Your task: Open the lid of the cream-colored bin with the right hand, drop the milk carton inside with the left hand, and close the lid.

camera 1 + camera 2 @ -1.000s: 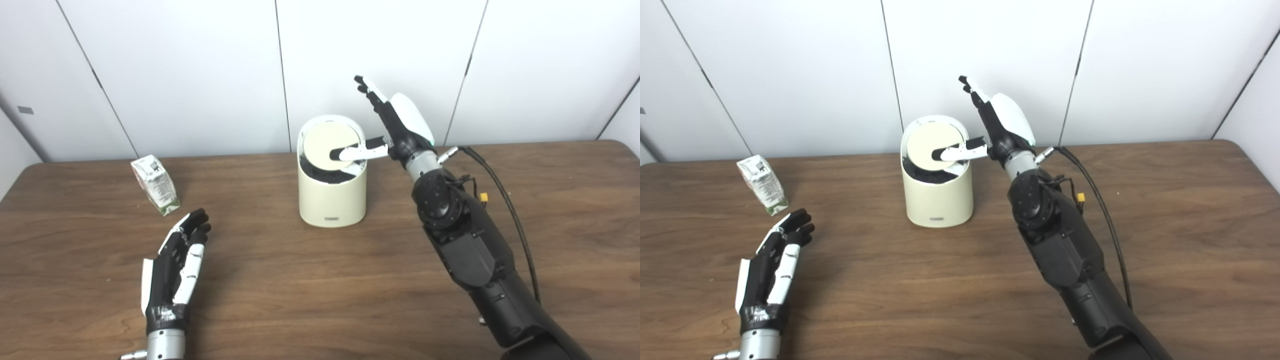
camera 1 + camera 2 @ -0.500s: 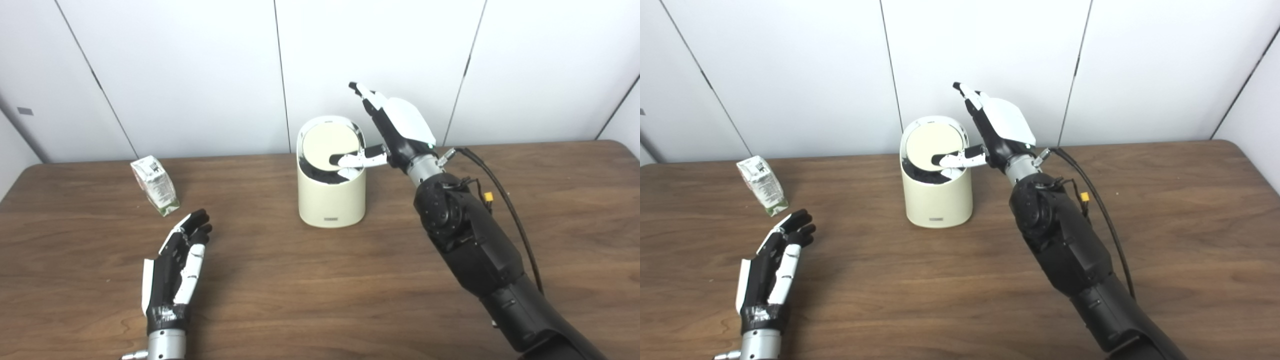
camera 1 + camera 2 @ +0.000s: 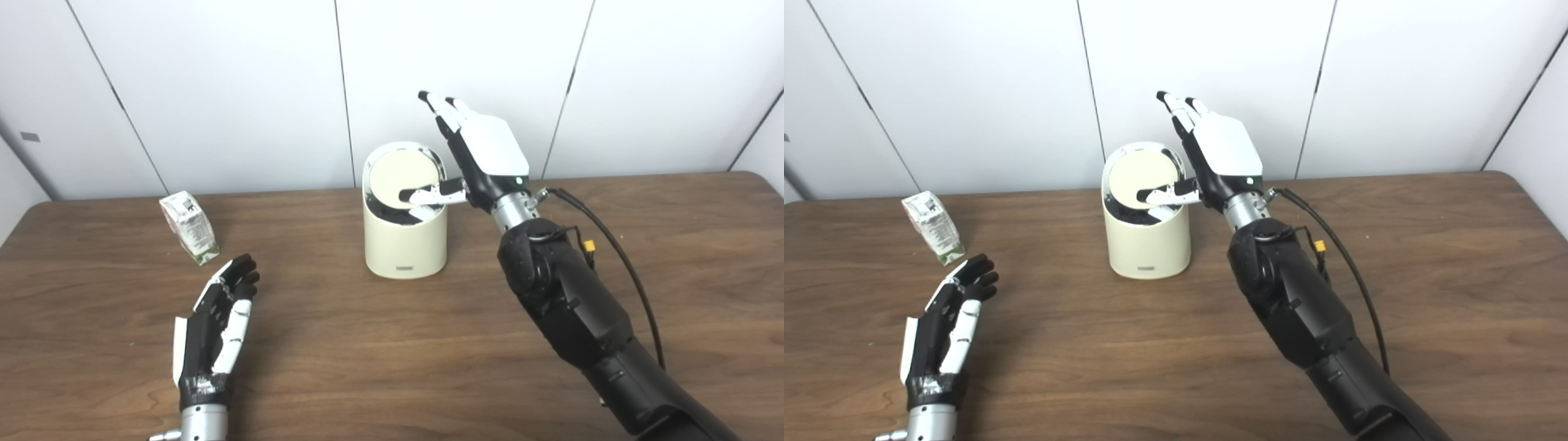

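Note:
The cream-colored bin (image 3: 404,245) stands at the table's middle back. Its round lid (image 3: 401,180) is shut, and a dark glossy rim shows at the front. My right hand (image 3: 481,153) is open beside the bin's right side, fingers pointing up; its thumb reaches over the rim and touches the lid's front. The milk carton (image 3: 188,226) leans on the table at the back left. My left hand (image 3: 217,321) is open and empty, resting palm-side in near the front left, just in front of the carton.
The wooden table (image 3: 380,355) spans the view, with a white panelled wall behind. A black cable (image 3: 618,251) runs from my right wrist along the arm. The table's right edge shows in the right eye view (image 3: 1537,202).
My right hand has shifted a little left and turned so its back faces me; its thumb stays at the lid. The lid stays shut. My left hand and the carton have not moved.

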You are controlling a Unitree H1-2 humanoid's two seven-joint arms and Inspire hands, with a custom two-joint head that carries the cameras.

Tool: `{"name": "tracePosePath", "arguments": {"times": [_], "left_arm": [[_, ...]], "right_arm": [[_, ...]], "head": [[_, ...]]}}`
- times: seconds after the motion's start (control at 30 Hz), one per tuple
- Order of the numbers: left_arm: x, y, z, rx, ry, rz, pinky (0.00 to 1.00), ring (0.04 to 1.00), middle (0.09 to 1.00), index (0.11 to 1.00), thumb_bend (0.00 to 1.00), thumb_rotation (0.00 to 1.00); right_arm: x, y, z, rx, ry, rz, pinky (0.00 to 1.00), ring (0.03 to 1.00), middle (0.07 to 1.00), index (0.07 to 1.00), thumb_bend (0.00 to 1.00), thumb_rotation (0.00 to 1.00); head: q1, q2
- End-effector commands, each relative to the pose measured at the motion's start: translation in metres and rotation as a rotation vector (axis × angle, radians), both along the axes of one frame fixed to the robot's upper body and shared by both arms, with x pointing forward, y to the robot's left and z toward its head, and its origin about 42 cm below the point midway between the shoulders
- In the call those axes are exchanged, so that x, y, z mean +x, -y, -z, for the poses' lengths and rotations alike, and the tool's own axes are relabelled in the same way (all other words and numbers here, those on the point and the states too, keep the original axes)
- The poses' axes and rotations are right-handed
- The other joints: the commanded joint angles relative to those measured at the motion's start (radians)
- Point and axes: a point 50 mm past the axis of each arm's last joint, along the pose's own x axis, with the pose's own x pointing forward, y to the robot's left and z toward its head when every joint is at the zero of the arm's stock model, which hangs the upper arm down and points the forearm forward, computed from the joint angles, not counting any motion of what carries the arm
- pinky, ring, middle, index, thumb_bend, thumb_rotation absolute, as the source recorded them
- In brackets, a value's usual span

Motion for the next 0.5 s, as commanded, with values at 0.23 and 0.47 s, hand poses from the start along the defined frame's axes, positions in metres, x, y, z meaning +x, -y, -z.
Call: {"name": "tracePosePath", "arguments": {"times": [0.23,0.47], "left_arm": [[-0.0118,0.0160,0.0223,-0.042,-0.066,0.010,0.80,0.804,0.820,0.843,0.41,0.60],[-0.0113,0.0177,0.0223,-0.040,-0.072,0.011,0.81,0.812,0.830,0.846,0.42,0.60]], "right_arm": [[0.0039,-0.0033,-0.0192,-0.104,0.075,-0.005,0.89,0.931,0.911,0.940,1.00,0.25],[0.0029,-0.0024,-0.0199,-0.113,0.069,-0.007,0.89,0.932,0.918,0.939,1.00,0.20]], "head": [[0.008,0.006],[0.015,0.007]]}}
